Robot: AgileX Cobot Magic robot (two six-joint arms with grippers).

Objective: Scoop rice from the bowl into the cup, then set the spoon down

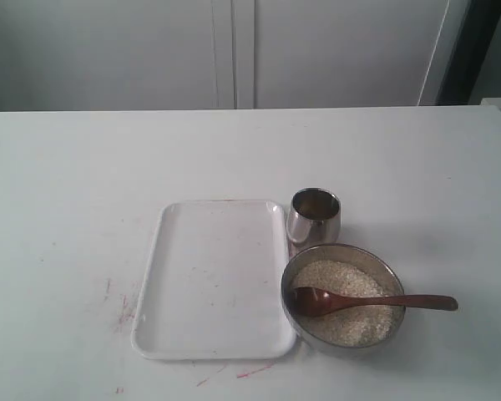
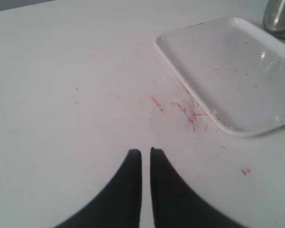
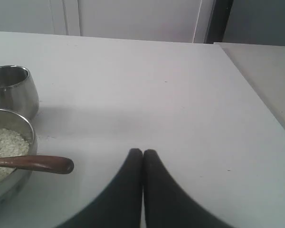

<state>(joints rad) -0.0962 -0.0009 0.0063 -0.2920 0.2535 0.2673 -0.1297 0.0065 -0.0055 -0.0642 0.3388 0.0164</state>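
Note:
The wide steel bowl [image 1: 342, 344] sits at the front right of the white table, filled with off-white rice [image 1: 351, 322]. The dark wooden spoon [image 1: 384, 302] lies across it, head in the rice, handle sticking out over the right rim. The small steel cup [image 1: 314, 215] stands just behind the bowl. Neither arm shows in the exterior view. My right gripper [image 3: 143, 153] is shut and empty, hovering over the table beside the spoon's handle end [image 3: 57, 164], with the bowl [image 3: 19, 142] and cup [image 3: 14, 90] beyond. My left gripper [image 2: 146, 153] is shut with a thin slit, holding nothing.
A white rectangular tray [image 1: 213, 280] lies left of the bowl and cup, also seen as the tray [image 2: 228, 71] in the left wrist view. Red marks [image 2: 180, 109] stain the table near its corner. The table's right edge [image 3: 256, 90] runs close by.

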